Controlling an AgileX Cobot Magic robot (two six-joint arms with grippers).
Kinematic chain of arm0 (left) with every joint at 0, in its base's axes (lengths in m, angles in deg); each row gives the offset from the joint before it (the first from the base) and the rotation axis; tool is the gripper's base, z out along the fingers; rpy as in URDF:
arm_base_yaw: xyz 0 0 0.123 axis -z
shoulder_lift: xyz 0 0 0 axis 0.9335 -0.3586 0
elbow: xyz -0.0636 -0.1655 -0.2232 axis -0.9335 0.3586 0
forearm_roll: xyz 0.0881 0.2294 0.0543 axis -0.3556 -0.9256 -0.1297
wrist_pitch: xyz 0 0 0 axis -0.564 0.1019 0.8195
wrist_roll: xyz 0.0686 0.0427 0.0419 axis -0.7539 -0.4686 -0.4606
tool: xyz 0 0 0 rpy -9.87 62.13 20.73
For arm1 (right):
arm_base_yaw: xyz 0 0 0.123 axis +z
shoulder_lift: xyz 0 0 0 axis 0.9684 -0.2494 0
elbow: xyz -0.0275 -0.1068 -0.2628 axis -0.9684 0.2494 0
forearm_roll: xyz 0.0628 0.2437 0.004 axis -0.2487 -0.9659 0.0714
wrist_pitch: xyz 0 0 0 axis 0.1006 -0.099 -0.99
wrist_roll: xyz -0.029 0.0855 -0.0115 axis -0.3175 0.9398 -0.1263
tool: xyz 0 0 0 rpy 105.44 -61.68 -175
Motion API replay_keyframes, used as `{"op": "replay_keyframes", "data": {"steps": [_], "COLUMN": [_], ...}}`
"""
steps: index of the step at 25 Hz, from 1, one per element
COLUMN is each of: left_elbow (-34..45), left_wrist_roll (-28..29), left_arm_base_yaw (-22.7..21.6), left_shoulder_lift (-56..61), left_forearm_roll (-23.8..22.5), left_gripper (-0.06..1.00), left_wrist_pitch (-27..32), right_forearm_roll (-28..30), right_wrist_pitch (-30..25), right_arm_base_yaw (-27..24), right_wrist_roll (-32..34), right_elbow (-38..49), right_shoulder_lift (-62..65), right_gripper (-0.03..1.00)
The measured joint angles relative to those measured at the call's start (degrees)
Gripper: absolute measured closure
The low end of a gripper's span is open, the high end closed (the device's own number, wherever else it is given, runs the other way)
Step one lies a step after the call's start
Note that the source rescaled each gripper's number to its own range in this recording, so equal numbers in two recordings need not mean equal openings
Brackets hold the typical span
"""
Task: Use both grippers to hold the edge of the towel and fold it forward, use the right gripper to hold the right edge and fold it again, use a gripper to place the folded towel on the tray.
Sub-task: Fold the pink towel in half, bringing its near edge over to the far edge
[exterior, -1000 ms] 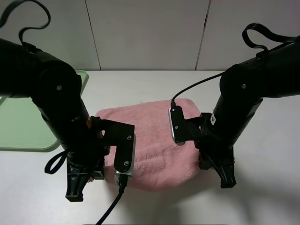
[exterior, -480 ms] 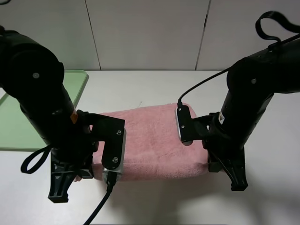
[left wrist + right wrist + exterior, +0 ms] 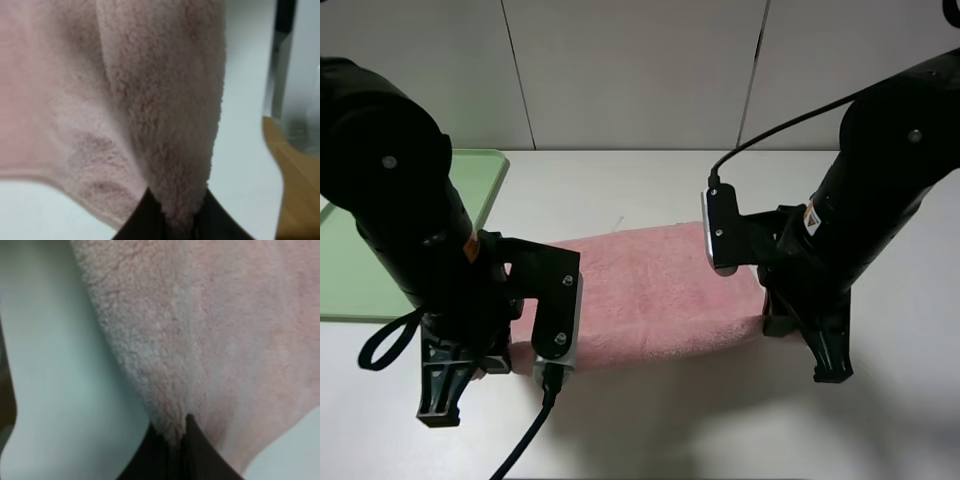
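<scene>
left gripper: my jaws are clamped tight on a fold of the towel. In the left wrist view the pink fluff bunches into a ridge that runs straight down between my dark fingers.
right gripper: same deal on this side, pinched narrow with a wad of towel squeezed between the two dark fingers. No gap to speak of.
where I'm holding: from the high camera, my left arm has the towel's near-left corner and my right arm has the near-right corner.
towel: pink and fuzzy, stretched into a wide band between my two arms in the middle of the table. The far edge looks like it lies on the tabletop. A shadow sits under the near edge, so that side seems to be off the surface, but I can't say for sure.
tray: light green, off at the far left of the table, partly behind my left arm, well apart from the towel.
table: white, with a pale panelled wall behind it.
</scene>
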Motion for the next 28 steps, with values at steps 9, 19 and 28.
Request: {"op": "replay_keyframes", "data": {"steps": [9, 19, 28], "left_elbow": [0.0, 0.0, 0.0], "left_wrist_roll": [5.9, 6.4, 6.4], "left_arm_base_yaw": [-1.9, -12.5, -17.5], "left_shoulder_lift": [0.0, 0.0, 0.0], "left_forearm_roll": [-5.6, -6.0, -6.4], "left_gripper": [0.94, 0.94, 0.94], "left_wrist_pitch": [-2.4, -12.2, -19.6], "right_forearm_roll": [0.8, 2.9, 6.0], "right_wrist_pitch": [-0.2, -0.4, 4.9], "right_arm_base_yaw": [-0.3, -0.3, -0.3], "right_wrist_roll": [0.6, 0.5, 0.5], "right_elbow": [-9.7, -16.0, -16.5], "right_shoulder_lift": [-1.7, -7.9, -11.4], "right_gripper": [0.97, 0.97, 0.97]}}
